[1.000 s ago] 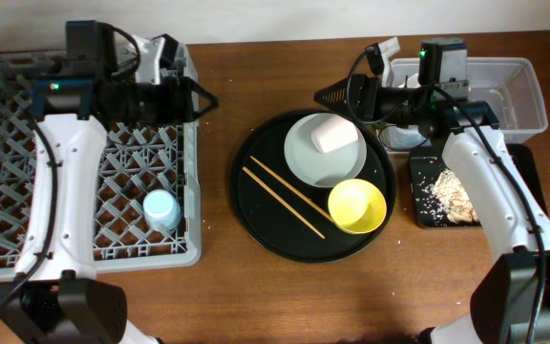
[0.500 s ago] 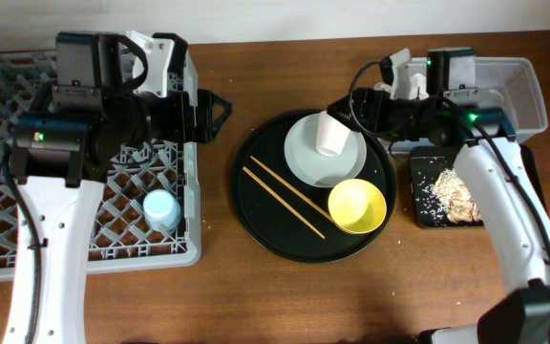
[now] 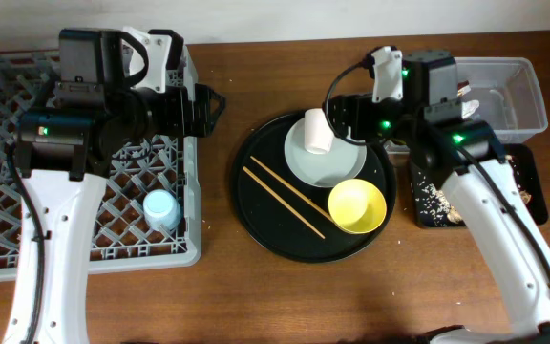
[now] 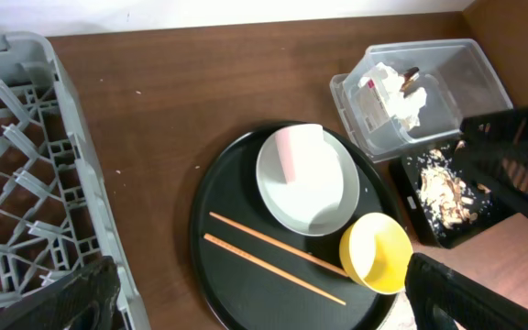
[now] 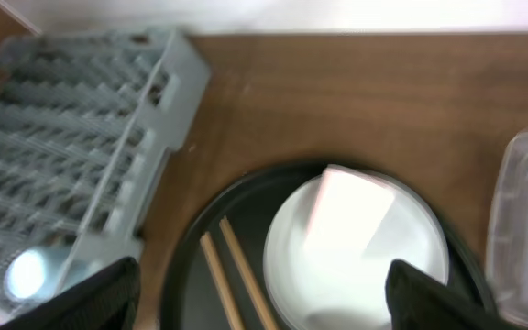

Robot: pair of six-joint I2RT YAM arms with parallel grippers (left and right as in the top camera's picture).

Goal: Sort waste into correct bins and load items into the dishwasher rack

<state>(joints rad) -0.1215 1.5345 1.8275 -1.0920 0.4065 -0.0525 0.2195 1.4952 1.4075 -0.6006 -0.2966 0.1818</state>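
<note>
1. The pink cup (image 4: 299, 153) is lying on its side on the grey-white plate (image 4: 324, 206), inside the round black tray (image 4: 232, 183) at the middle of the bench (image 4: 200, 73).
2. Its long axis is running far-to-near, with the wider end pointing far.
3. The right tool (image 5: 264, 275) is hovering wide open just to the cup's far right, gripping nothing.
4. The left tool (image 4: 259, 275) is gaping wide by the dishwasher rack (image 4: 26, 183)'s right edge, empty too.

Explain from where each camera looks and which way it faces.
Overhead: fixed above the table, looking straight down on the dishwasher rack and round tray; both arms, left gripper and right gripper, show.
Left wrist: by the rack's edge, facing the tray and plate; its dark fingers frame the bottom corners.
Right wrist: blurred, above the tray, facing the plate and rack; fingers likewise.
Shared: all three show the cup on the plate.
</note>
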